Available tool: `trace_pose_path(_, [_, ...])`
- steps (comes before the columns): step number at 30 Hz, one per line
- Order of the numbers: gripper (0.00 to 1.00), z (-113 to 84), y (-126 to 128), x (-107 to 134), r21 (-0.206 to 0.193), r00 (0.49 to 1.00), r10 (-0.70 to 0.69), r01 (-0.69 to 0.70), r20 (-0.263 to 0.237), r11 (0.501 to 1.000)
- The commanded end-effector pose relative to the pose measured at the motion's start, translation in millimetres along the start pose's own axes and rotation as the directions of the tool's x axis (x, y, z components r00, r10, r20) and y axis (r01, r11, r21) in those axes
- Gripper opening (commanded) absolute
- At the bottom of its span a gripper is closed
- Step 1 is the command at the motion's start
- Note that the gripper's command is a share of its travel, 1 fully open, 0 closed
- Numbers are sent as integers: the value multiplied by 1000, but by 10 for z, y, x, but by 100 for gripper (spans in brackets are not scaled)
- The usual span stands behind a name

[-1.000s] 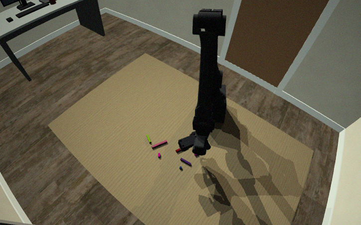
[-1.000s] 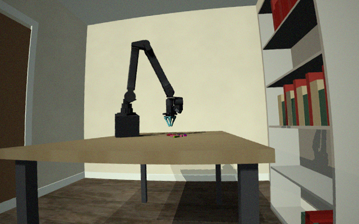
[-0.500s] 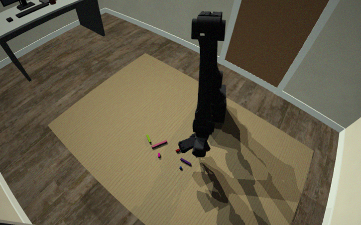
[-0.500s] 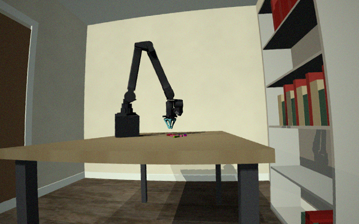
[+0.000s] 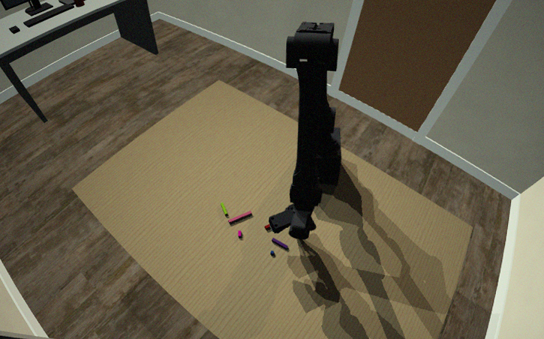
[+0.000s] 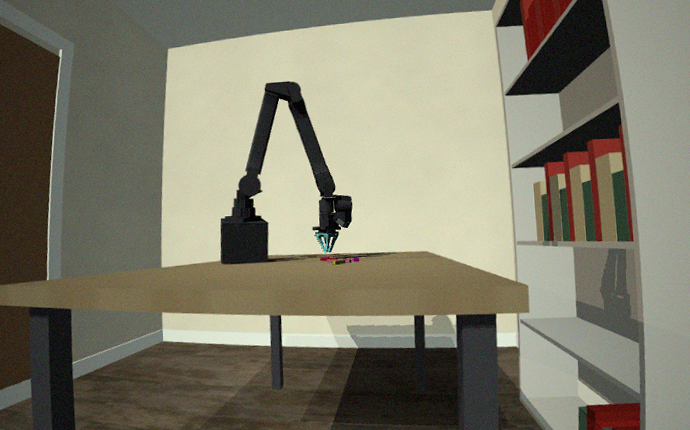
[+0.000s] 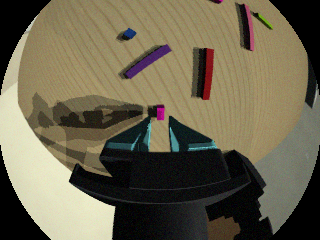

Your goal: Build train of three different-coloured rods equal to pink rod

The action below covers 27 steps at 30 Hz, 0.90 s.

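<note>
My gripper [image 6: 327, 251] [image 7: 159, 120] is part open and empty, a little above the table, fingertips over a short magenta rod [image 7: 160, 112] that the wrist hides in the top view. A red rod [image 5: 267, 226] [image 7: 208, 75] lies to its upper right in the wrist view, partly hidden in the top view. A purple rod [image 5: 280, 244] [image 7: 148, 61] lies slanted, with a blue rod [image 5: 272, 253] [image 7: 130, 33] beyond it. The pink rod [image 5: 240, 217] [image 7: 249, 30], a lime rod [image 5: 224, 209] [image 7: 265, 21] and another magenta rod [image 5: 240, 234] [image 7: 217, 1] lie farther off. All rods lie apart.
The wooden table [image 5: 175, 155] [image 6: 192, 291] carries the arm's base [image 6: 244, 239]. The arm's shadow falls beside the near magenta rod. A bookshelf [image 6: 574, 239] and a desk [image 5: 95, 6] stand away from the table.
</note>
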<state>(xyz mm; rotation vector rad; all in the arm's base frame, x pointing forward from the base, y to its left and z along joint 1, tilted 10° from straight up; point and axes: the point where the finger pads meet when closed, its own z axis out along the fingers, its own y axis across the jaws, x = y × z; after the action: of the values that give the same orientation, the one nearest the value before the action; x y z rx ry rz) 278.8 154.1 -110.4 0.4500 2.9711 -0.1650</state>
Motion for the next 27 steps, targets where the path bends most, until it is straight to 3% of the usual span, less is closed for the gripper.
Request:
trace_pose_path(1, [23, 49, -14, -49, -3, 1000, 3, -3, 7, 1000])
trace_pose_path(8, [23, 32, 14, -84, -16, 1000, 9, -8, 17, 1000])
trace_pose_path(13, [23, 113, -21, -40, 1, 1000, 4, -4, 3, 1000])
trace_pose_path(16, [23, 74, 17, -81, -15, 1000, 8, -7, 17, 1000])
trace_pose_path(27, [23, 83, -6, -60, -6, 1000, 6, -6, 9, 1000])
